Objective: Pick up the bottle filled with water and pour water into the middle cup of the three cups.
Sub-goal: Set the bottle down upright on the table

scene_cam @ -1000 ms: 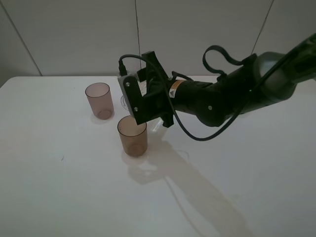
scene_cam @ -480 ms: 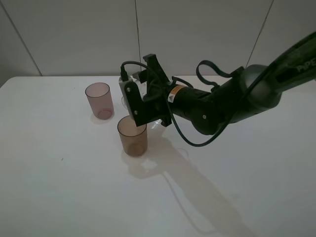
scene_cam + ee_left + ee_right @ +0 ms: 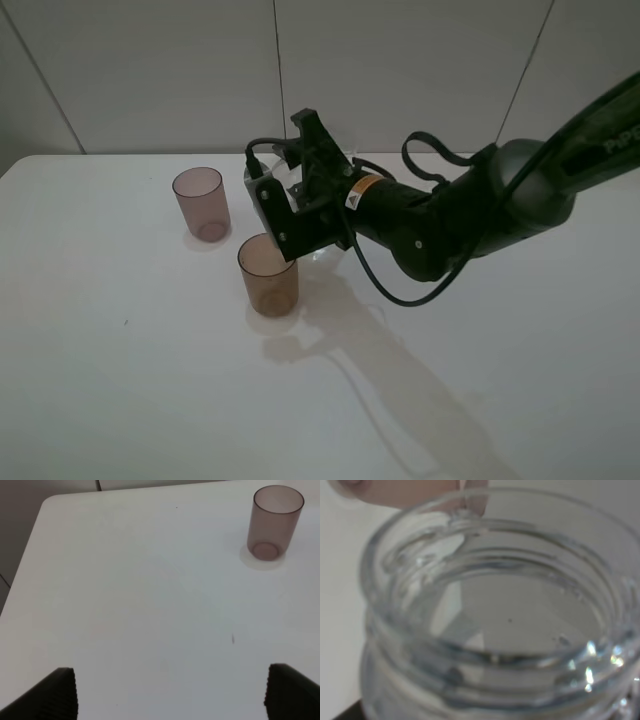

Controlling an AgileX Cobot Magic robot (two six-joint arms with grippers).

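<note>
My right gripper [image 3: 305, 222] reaches across the table and is shut on the clear bottle [image 3: 297, 186], which its black fingers mostly hide. It holds the bottle just behind and right of the amber-brown middle cup [image 3: 268, 276]. In the right wrist view the bottle's wide open threaded neck [image 3: 490, 615] fills the picture, with water inside. The pinkish-mauve cup [image 3: 200, 203] stands back left and also shows in the left wrist view [image 3: 275, 522]. The smoky grey cup is hidden behind the gripper. My left gripper [image 3: 172, 692] is open and empty over bare table.
The white table [image 3: 130, 380] ends at its back edge against a pale panelled wall [image 3: 150, 70]. The right arm [image 3: 470, 205] and its cables span the table's back right. A pinkish blur [image 3: 405, 492] lies beyond the bottle's rim in the right wrist view.
My right gripper, with the bottle in it, has shifted slightly right and turned a little beside the amber cup. The cups have not moved.
</note>
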